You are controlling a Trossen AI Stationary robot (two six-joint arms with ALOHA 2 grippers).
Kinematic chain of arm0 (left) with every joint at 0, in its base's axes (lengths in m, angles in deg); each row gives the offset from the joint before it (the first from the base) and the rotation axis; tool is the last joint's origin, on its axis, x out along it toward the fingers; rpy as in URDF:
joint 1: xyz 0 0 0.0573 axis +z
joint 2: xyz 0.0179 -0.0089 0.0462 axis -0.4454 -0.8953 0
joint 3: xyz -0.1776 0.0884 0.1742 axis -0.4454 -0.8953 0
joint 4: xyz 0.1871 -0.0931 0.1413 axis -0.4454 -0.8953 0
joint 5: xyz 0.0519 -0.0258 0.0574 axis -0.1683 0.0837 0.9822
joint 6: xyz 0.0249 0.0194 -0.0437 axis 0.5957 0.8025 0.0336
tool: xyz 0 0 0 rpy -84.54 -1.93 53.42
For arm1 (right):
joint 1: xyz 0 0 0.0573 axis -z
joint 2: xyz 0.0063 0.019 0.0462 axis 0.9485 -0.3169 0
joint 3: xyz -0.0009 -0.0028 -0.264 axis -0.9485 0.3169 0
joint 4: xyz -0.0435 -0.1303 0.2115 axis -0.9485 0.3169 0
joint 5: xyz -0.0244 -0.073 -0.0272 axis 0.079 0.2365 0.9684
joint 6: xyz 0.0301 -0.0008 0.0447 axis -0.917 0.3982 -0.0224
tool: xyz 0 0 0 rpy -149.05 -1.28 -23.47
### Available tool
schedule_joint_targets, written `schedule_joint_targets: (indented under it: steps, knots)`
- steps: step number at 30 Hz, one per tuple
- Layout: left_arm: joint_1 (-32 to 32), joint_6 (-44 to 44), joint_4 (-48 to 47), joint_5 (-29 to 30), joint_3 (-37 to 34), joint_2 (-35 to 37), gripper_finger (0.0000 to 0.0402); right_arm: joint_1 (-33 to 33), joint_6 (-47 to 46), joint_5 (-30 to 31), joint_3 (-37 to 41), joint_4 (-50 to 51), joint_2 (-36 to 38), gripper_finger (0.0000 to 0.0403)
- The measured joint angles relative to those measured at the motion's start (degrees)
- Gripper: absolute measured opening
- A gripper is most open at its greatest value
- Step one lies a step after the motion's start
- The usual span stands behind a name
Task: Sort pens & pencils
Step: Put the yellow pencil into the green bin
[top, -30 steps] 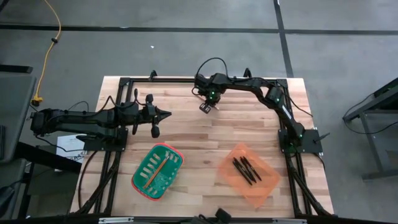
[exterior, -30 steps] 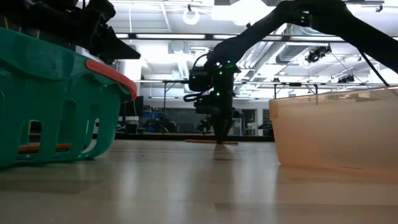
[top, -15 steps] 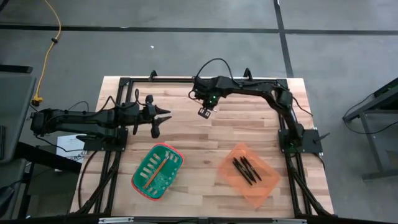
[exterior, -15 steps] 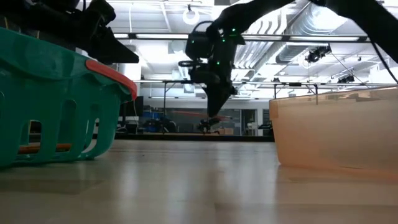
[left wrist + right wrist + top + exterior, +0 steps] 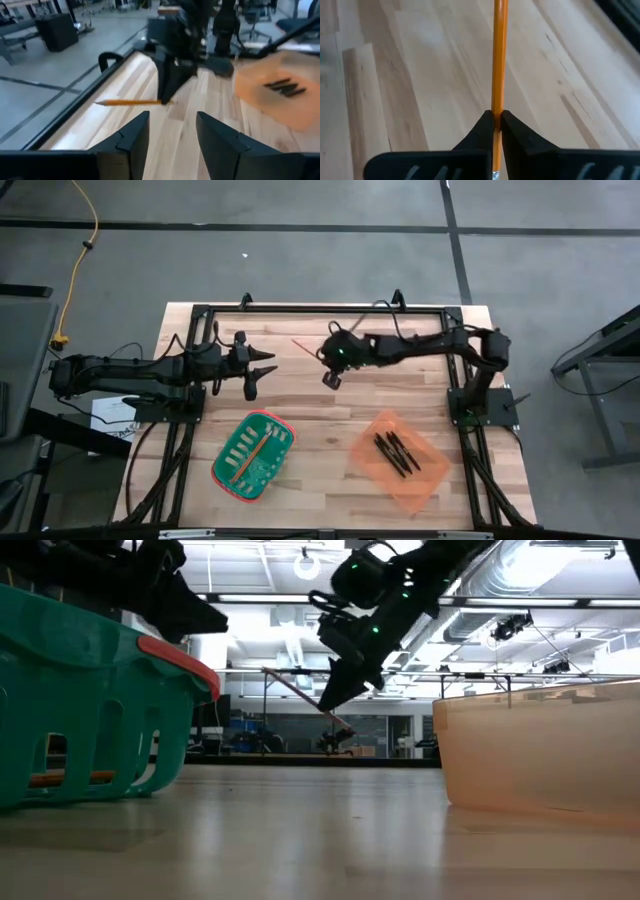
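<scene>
My right gripper (image 5: 329,361) is shut on an orange pencil (image 5: 307,347) and holds it in the air over the far middle of the table; the same pencil (image 5: 300,698) shows slanting in the low view. My left gripper (image 5: 271,364) stands open at the table's left, its fingers pointing toward the pencil (image 5: 131,102). A green basket (image 5: 229,470) near the front left holds another pencil (image 5: 249,455). An orange tray (image 5: 425,480) at the front right holds black pens (image 5: 396,452). My right gripper pinches the pencil between its two fingertips (image 5: 482,127), close to its eraser end (image 5: 498,106). The fingers come slanting down from above. Most of the pencil sticks out past them toward my left arm. It is lifted clear of the table and tilted, its point (image 5: 268,671) higher.
A black frame (image 5: 300,308) runs along the table's far edge and down both sides. Bare wood lies between the basket (image 5: 90,700) and the tray (image 5: 540,755).
My right gripper has risen from the table at the far middle with the pencil, which is now lifted clear and tilted, and it has tipped and shifted slightly toward the near edge. My left gripper has opened while staying in place.
</scene>
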Motion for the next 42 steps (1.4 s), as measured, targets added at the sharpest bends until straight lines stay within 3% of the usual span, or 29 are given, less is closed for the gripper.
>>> schedule_joint_targets:
  steps: [9,17,26,31,42]
  knots:
    - [-0.01,-2.44,7.18,-0.34,0.01,0.00,0.0151,-2.83,5.16,3.89,13.96,-27.66,5.30,0.0000]
    - [0.00,-5.42,13.08,-0.42,0.02,-0.64,0.0152,-4.10,10.44,-4.21,18.94,-51.85,5.65,0.0000]
    - [-0.02,-8.78,31.69,-6.26,0.02,-10.11,0.0152,-7.28,14.49,-7.26,17.32,-56.51,5.62,0.0000]
    - [-0.02,-8.80,41.26,-11.89,0.02,-16.81,0.0152,-7.39,13.23,-4.74,16.95,-57.36,5.60,0.0000]
    - [-0.04,-8.69,54.57,-14.34,0.02,-24.28,0.0152,-7.48,11.87,-4.65,16.95,-58.29,5.60,0.0000]
